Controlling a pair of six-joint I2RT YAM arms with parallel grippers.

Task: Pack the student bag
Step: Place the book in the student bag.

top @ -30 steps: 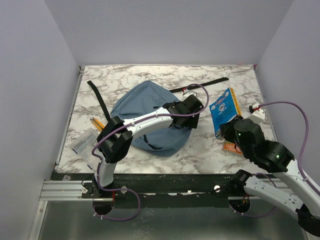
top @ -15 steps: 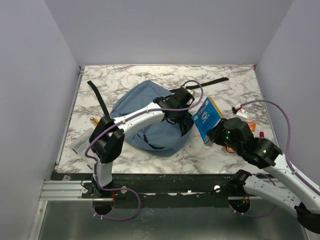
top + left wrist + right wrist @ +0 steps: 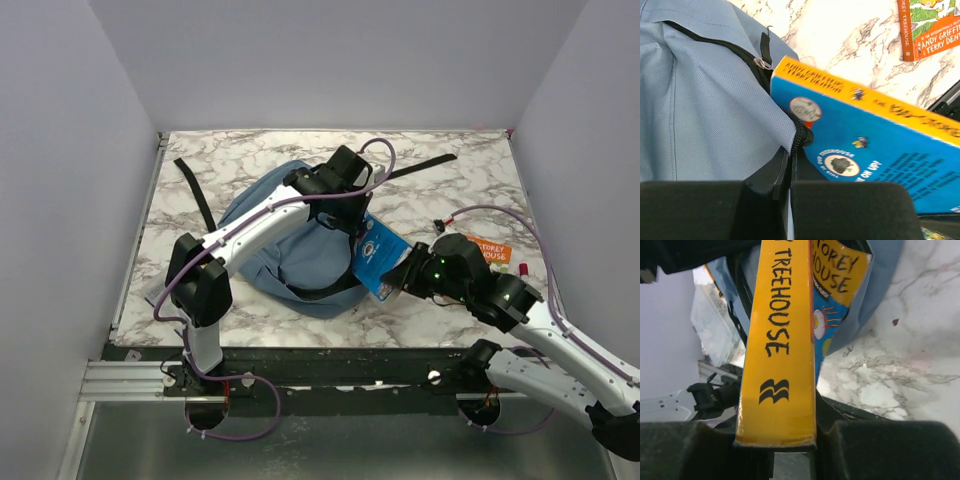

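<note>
Where the soft dusty-blue fabric backpack point(image 3: 290, 240) lies centrally on the white marbled tabletop point(image 3: 250, 160), its black zip edge point(image 3: 800, 136) is pinched by the closed left gripper point(image 3: 789, 181). A blue-and-yellow paperback book point(image 3: 377, 257) is clamped by its spine in the right gripper point(image 3: 790, 442) at the backpack's opening.

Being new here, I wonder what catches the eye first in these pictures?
The big dusty-blue student bag mid-table, its zip edge pinched by the left gripper. Beside it the right gripper holds a bright blue book with a yellow spine, its corner at the bag's opening. An orange book lies flat farther right.
</note>
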